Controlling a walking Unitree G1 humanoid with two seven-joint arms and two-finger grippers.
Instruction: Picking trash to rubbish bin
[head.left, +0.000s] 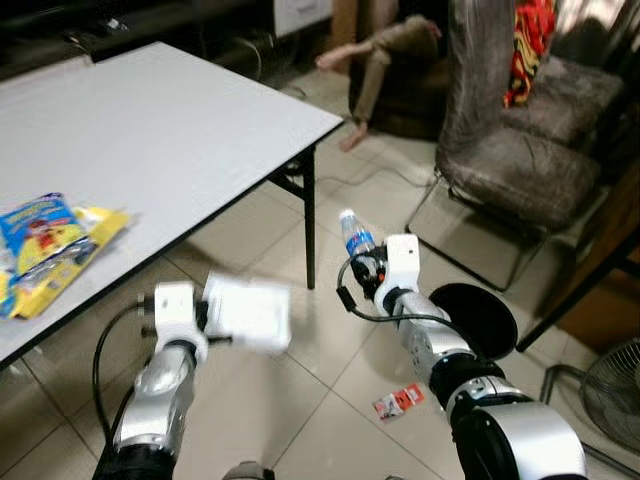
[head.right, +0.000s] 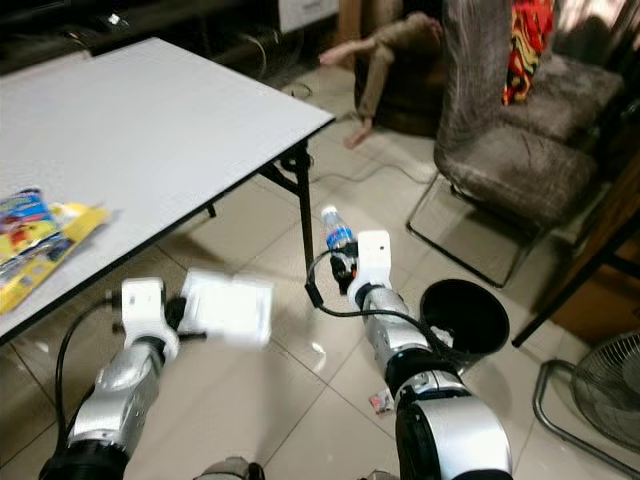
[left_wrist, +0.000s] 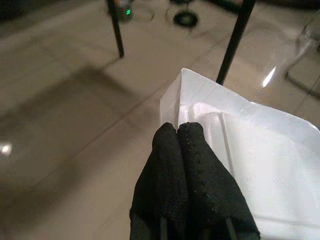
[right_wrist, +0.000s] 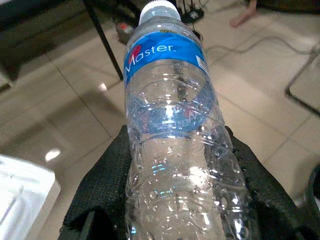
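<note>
Right fingers (right_wrist: 125, 200) grip bottle (right_wrist: 172, 130) with blue "Master" label.

Clear blue-label bottle (right_wrist: 172, 130) & white box (left_wrist: 250, 165) aloft nr black bin (head.left: 478, 316).

The bench (head.left: 150, 130) stands at the left with snack packets (head.left: 45, 250) on it; the bin (head.left: 480, 315) is on the floor at right, before the chair (head.left: 520, 150).

head stereo — down over table (head.left: 180, 130), floor | wrist cams — close along jaws, floor shared
</note>
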